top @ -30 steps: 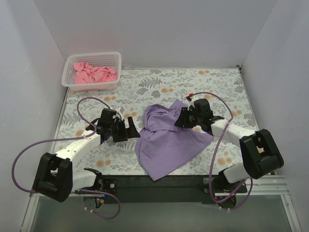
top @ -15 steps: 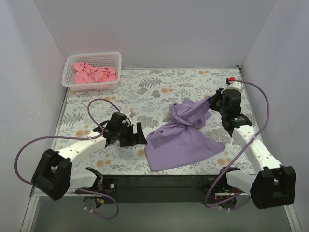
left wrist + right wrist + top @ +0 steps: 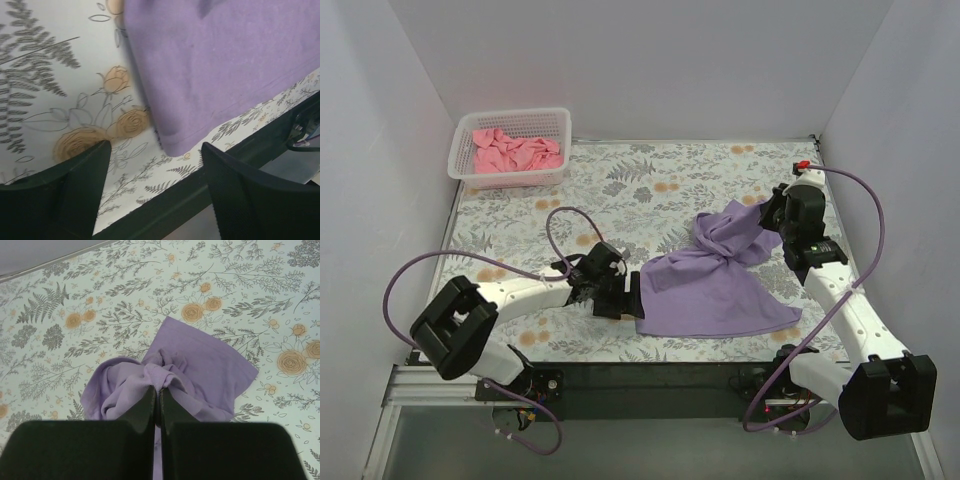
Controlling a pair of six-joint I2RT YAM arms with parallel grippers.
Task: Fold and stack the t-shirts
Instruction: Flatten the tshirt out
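The lavender-purple t-shirt [image 3: 715,285] lies crumpled on the tablecloth right of centre. My right gripper [image 3: 767,213] is shut on a bunched ribbed edge of it [image 3: 160,377] and holds that part lifted at the shirt's far right. My left gripper [image 3: 632,300] is open and low at the shirt's near left corner [image 3: 175,140], which lies between its fingers [image 3: 65,190], not gripped. The salmon-pink t-shirt [image 3: 513,152] lies crumpled in the white basket at the back left.
The white mesh basket [image 3: 510,178] stands at the back left corner. The floral tablecloth [image 3: 650,185] covers the table. The table's dark front edge [image 3: 235,155] runs just under my left gripper. White walls close in on both sides.
My right gripper has pulled the purple shirt to the right and back, dragging it across the cloth. My left gripper has moved right to the shirt's near left corner.
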